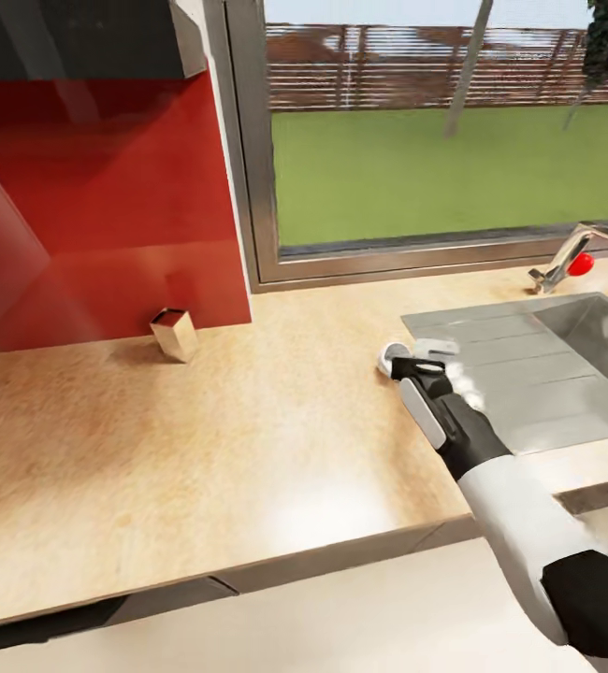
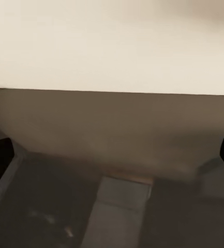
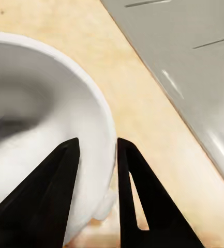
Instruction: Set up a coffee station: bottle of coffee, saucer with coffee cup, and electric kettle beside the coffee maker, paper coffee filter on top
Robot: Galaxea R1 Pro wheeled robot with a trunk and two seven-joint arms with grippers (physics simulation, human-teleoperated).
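My right arm (image 1: 519, 505) extends toward eleven o'clock, black wrist leading. My right gripper (image 3: 97, 150) has its two dark fingers (image 3: 55, 181) nearly together, pinching a white rim between them.

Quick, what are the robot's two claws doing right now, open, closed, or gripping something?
Left gripper: open, fingers wide apart, holding nothing.
Right gripper: closed on the rim of the coffee cup, one finger inside and one outside, above the kitchen countertop.

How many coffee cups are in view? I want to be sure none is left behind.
1. The coffee cup is pinched at its rim between the right gripper's fingers, over the kitchen countertop beside the steel sink. Others may lie out of view.
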